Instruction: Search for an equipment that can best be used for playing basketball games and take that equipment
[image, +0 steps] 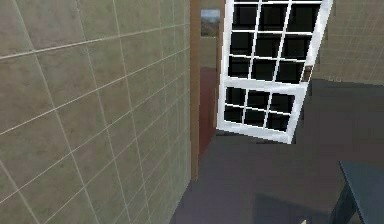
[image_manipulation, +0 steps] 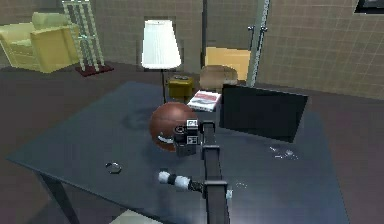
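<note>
Forward view: tiled wall (image: 90, 110) and white glazed door (image: 268, 65). Arm side view: the tool (image_manipulation: 181, 138) sits at the ball (image_manipulation: 163, 118), which rests on the table (image_manipulation: 80, 150) just beyond and left of the tool; contact, finger state and any hold cannot be told. Judged step: grasp approach; the next move calls for securing the ball, then lifting it clear.

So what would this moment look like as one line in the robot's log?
stage: reaching | ball: on table, near laptop | gripper: by ball, hold unclear | ahead: tiled wall, white door
</note>
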